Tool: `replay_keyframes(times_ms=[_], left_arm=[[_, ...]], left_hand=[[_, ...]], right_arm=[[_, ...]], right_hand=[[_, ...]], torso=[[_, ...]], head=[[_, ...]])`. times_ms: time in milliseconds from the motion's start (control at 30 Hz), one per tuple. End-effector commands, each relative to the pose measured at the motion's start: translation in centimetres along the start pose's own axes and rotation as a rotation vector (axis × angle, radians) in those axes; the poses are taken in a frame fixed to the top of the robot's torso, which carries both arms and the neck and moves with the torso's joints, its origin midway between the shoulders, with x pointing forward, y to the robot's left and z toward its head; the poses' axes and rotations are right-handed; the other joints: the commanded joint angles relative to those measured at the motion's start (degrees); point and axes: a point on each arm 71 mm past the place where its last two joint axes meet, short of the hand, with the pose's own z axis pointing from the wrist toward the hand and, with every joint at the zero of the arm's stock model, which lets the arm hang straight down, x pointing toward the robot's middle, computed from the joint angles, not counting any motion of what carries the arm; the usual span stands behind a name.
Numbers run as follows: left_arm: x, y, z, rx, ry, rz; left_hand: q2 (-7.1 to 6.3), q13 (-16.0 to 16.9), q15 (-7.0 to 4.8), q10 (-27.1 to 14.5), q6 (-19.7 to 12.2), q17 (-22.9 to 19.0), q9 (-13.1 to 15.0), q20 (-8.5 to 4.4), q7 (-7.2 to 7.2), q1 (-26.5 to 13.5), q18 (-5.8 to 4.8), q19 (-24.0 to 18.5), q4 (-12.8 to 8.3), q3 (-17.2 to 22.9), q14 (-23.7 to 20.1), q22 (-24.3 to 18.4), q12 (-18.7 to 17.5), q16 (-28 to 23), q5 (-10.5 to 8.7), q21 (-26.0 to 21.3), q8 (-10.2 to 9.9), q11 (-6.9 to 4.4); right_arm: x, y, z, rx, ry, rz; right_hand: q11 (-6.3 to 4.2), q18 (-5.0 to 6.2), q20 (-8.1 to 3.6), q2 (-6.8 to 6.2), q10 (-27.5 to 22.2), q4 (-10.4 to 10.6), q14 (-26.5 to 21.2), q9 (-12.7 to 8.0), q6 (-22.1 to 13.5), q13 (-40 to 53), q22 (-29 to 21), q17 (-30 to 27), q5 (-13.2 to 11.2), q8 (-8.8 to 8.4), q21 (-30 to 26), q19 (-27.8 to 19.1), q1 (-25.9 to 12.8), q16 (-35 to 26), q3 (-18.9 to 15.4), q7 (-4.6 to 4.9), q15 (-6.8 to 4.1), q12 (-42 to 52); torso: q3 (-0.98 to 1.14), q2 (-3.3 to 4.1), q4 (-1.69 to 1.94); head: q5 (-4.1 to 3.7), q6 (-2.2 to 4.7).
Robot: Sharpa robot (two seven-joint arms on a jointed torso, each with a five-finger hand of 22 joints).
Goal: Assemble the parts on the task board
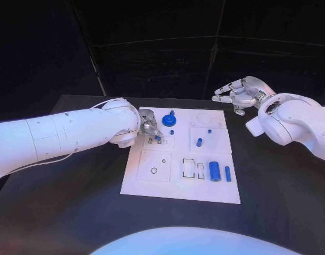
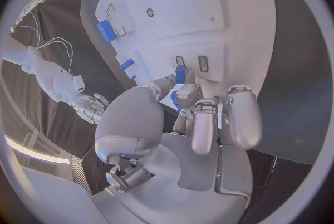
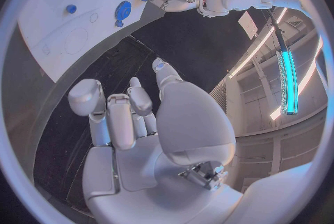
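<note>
The white task board (image 1: 179, 183) lies in the middle of the black table (image 1: 63, 212). The left hand (image 1: 148, 126) is low over the board's far left part, its fingers (image 2: 186, 93) bunched on a small blue part (image 2: 180, 74). The part stands roughly upright over a slot in the board; whether it is seated there cannot be told. Just beside the hand sits a round blue disc (image 1: 169, 120) with a small knob on its far side.

In the board's near right area a blue cylinder (image 1: 214, 171) lies flat, its long axis running from near edge to far edge, with a thinner blue pin (image 1: 227, 173) parallel just to its right. A short blue peg (image 1: 199, 142) sits mid-board.

The right hand (image 1: 240, 94) is raised off the board's far right corner, fingers apart and loosely curled, holding nothing.
</note>
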Motion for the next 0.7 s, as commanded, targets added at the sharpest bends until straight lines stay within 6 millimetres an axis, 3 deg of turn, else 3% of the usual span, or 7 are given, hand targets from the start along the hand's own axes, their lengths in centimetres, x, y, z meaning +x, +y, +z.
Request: replay_keyframes(times_ms=[33,600,700], left_arm=[[0.11,-0.05,0.02,-0.003,0.018,0.036],[0.53,-0.18,0.10,-0.007,0.066,0.067],[0.57,-0.20,0.10,-0.008,0.071,0.075]], left_hand=[[-0.05,0.0,0.02,0.4,0.0,15.1,0.1,-0.26,-0.20,0.6,-0.38,0.2,-9.0,9.5,6.0,-0.1,0.2,0.2,0.20,0.1,0.3,0.07],[-0.20,0.2,0.01,0.6,0.0,15.1,0.2,-0.27,-0.21,0.6,-0.35,0.1,-9.0,9.7,6.0,-0.2,0.3,0.2,0.22,0.0,0.5,0.06],[-0.20,0.2,0.01,0.6,0.0,15.1,0.2,-0.27,-0.21,0.6,-0.35,0.1,-9.0,9.7,6.0,-0.2,0.3,0.2,0.22,0.0,0.5,0.06]], right_arm=[[0.01,0.20,0.05,-0.009,0.006,-0.004],[0.13,0.27,0.16,-0.013,0.008,-0.008],[0.17,0.30,0.19,-0.014,0.009,-0.010]], right_hand=[[-0.14,0.64,-0.12,0.40,-0.2,0.0,2.3,0.0,-0.3,0.0,-0.1,-0.1,0.1,0.37,-0.2,-0.3,0.3,-0.2,-0.4,0.03,-0.32,0.0],[-0.15,0.63,-0.13,0.44,-0.2,0.0,2.3,0.0,-0.3,0.0,0.0,0.0,0.2,0.43,-0.2,-0.2,0.4,-0.2,-0.5,0.01,-0.33,0.0],[-0.15,0.63,-0.13,0.44,-0.2,0.0,2.3,0.0,-0.3,0.0,0.0,0.0,0.2,0.43,-0.2,-0.2,0.4,-0.2,-0.5,0.01,-0.33,0.0]], torso=[[-0.01,0.00,0.05],[0.01,-0.02,0.04],[0.00,0.00,0.02]], head=[[-0.05,0.00],[0.03,-0.22],[0.38,-0.19]])
